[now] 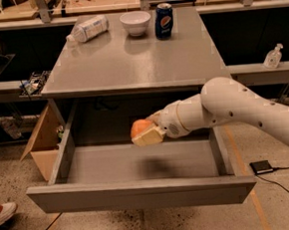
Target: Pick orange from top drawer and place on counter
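Observation:
The orange (139, 126) is held in my gripper (147, 132), whose cream fingers (148, 136) are shut around it. It hangs in the air above the open top drawer (140, 193), just below the counter's front edge, left of centre. My white arm reaches in from the right. The grey counter (135, 63) lies above and behind the orange. The drawer's floor shows bare, with the gripper's shadow on it.
At the counter's back stand a lying plastic bottle (87, 29), a white bowl (135, 23) and a blue soda can (164, 20). A cardboard box (42, 140) sits on the floor left of the drawer. A shoe (2, 214) shows at far left.

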`<action>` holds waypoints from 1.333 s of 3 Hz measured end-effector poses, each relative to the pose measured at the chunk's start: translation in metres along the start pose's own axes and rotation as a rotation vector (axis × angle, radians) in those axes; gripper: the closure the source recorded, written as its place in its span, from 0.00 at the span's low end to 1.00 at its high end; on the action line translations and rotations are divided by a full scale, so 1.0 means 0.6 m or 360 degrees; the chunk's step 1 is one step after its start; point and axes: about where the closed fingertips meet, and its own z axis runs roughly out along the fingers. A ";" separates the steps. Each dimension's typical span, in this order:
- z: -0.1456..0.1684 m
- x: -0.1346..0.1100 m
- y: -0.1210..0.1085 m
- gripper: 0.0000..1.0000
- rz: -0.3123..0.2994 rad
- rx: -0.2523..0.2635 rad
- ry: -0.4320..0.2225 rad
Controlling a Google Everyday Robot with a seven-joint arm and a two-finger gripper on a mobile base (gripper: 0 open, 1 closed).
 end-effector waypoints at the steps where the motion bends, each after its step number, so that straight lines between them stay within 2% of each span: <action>1: -0.023 -0.026 -0.002 1.00 -0.0057 0.0054 -0.0032; 2: -0.074 -0.077 -0.003 1.00 -0.0165 0.0182 -0.0040; 3: -0.121 -0.140 -0.027 1.00 -0.0260 0.0299 -0.0029; 4: -0.152 -0.197 -0.073 1.00 -0.0291 0.0407 -0.0030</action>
